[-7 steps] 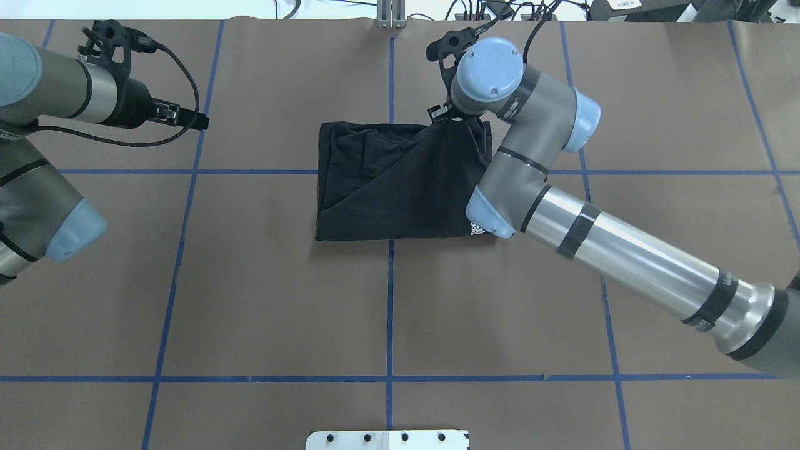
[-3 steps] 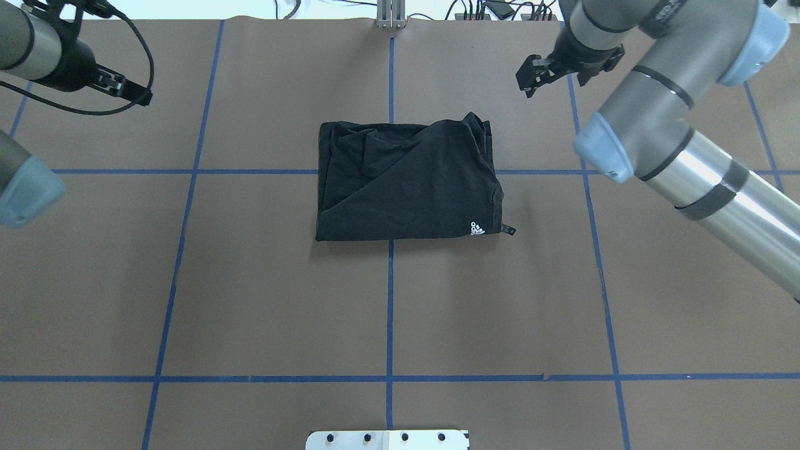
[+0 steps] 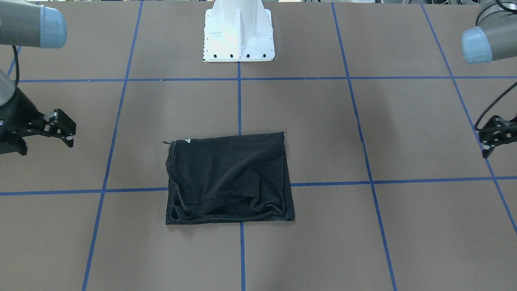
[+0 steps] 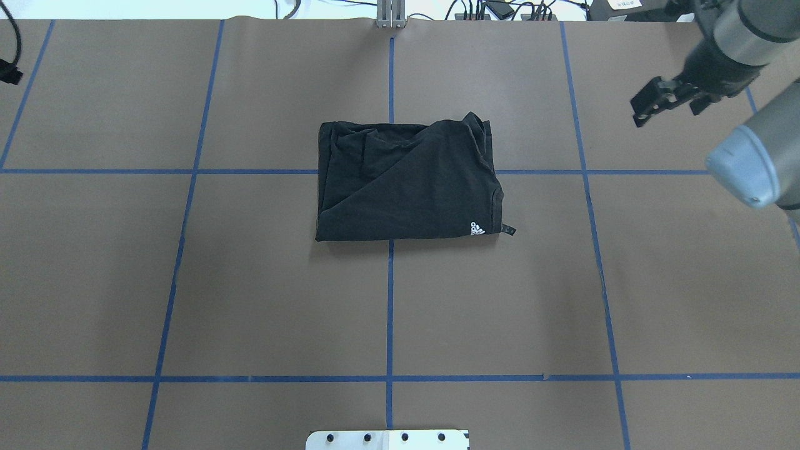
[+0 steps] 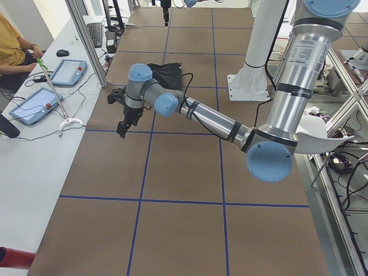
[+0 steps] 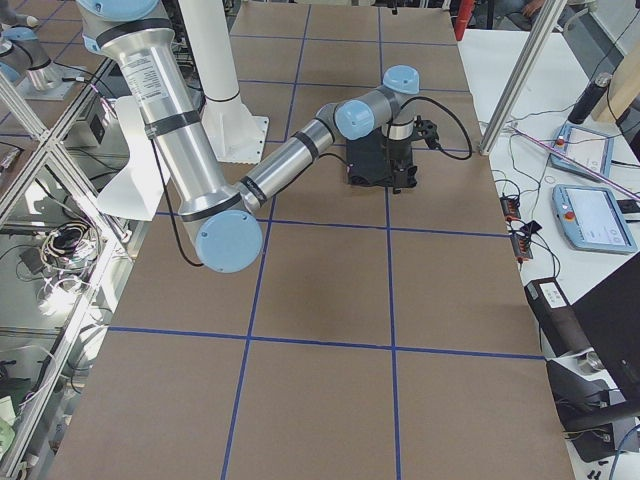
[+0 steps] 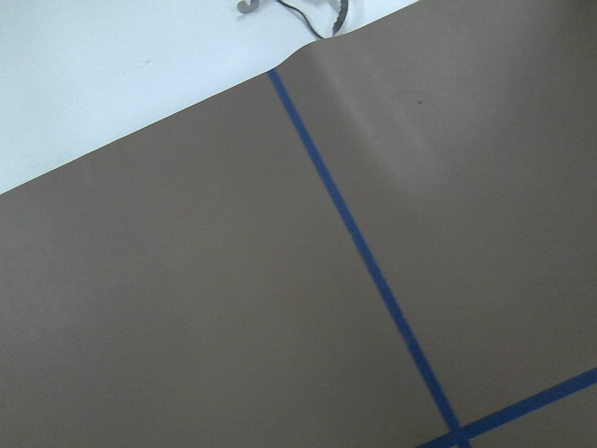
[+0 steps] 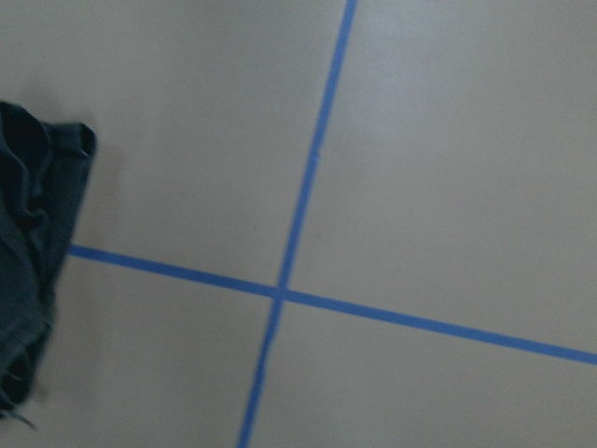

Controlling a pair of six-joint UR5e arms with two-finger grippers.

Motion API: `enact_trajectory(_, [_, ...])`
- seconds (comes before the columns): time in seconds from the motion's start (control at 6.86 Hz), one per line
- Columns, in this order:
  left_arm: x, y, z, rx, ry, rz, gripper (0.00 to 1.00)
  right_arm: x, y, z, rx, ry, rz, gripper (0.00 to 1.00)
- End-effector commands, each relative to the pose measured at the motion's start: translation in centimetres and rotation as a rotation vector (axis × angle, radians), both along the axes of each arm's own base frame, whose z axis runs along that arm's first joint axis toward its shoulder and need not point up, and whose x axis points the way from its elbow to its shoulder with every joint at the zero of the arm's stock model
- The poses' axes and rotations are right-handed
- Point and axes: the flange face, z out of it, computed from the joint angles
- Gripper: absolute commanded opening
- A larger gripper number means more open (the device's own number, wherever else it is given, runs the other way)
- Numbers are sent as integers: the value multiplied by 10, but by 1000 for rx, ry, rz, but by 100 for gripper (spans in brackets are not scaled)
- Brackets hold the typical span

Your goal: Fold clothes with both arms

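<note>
Grey left arm (image 3: 494,38), right arm (image 3: 20,20) — flanking T-shirt (image 3: 228,178).

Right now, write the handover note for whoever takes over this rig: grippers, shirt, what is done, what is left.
Right gripper: open, empty, off to its side of the table.
Left gripper: holds nothing, off to the opposite side; jaw state unclear.
T-shirt: lies free mid-table as a compact folded rectangle across the centre tape line.
Done: the folds appear complete.
Left: probably nothing, perhaps smoothing the rumpled far edge.
</note>
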Motion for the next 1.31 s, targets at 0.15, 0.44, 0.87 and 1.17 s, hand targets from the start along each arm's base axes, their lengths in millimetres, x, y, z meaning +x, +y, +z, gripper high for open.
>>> enact_trajectory(0.15, [-155, 4, 142, -89, -127, 43, 100, 162, 72, 149, 8, 85, -91, 100])
enact_trajectory(0.44, [-185, 57, 196, -140, -34, 53, 100, 234, 142, 235, -119, 54, -45, 100])
enact_trajectory(0.87, [-172, 99, 228, -271, 118, -21, 100, 240, 191, 303, -219, 44, -33, 100])
enact_trajectory(1.17, [-171, 98, 226, -273, 121, -29, 100, 239, 183, 310, -153, 43, -27, 100])
